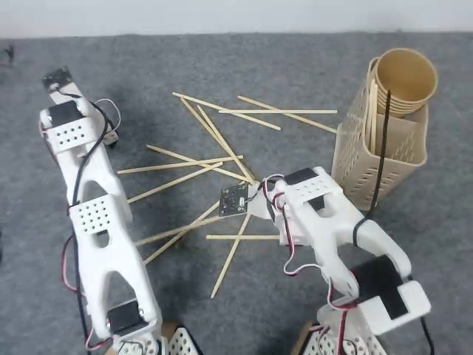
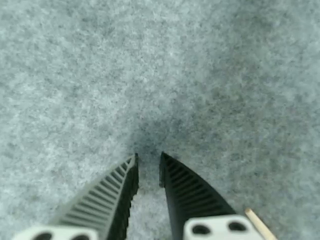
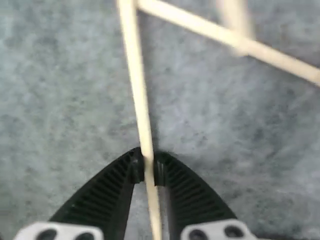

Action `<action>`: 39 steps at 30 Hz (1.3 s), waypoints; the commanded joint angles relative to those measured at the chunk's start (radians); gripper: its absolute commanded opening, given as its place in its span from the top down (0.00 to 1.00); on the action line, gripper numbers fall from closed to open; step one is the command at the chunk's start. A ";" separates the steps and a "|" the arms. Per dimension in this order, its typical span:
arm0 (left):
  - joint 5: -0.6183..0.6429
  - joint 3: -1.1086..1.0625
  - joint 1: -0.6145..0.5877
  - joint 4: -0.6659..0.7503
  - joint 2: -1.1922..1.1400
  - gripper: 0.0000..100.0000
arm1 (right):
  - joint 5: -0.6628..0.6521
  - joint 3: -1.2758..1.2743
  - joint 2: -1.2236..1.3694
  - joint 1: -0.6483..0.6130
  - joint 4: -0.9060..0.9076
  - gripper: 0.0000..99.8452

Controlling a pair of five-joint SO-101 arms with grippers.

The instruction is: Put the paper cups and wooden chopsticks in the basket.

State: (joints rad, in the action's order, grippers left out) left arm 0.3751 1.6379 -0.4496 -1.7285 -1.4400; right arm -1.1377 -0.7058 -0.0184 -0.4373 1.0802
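Several wooden chopsticks (image 1: 222, 144) lie crossed on the grey carpet in the middle. My right gripper (image 3: 148, 165) is down among them, shut on one chopstick (image 3: 137, 85) that runs straight out between its fingertips. In the high view this gripper (image 1: 255, 191) sits at the near edge of the pile. The beige basket (image 1: 347, 159) stands at the right, holding stacked paper cups (image 1: 405, 78) and a few chopsticks (image 1: 372, 111). My left gripper (image 2: 149, 159) is down on bare carpet at the far left (image 1: 109, 135), open a little and holding nothing.
A black cable (image 1: 380, 155) hangs down across the basket's front. One chopstick tip (image 2: 260, 223) shows beside my left gripper's finger. A white wall edge borders the carpet at the back. The pile reaches right up to the left arm.
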 commanded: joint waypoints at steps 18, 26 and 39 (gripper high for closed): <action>0.003 0.039 0.003 -0.026 0.011 0.92 | 0.502 0.331 -0.819 0.035 0.194 0.99; 0.003 0.039 0.003 -0.026 0.011 0.92 | 0.948 0.334 -0.984 0.366 -0.288 0.99; 0.003 0.039 0.003 -0.026 0.011 0.92 | 0.956 0.282 -0.791 0.568 -0.410 0.99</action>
State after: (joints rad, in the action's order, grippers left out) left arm 0.3751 1.6379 -0.4496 -1.7285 -1.4400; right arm -0.1864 -0.4250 -0.8286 0.1074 0.6813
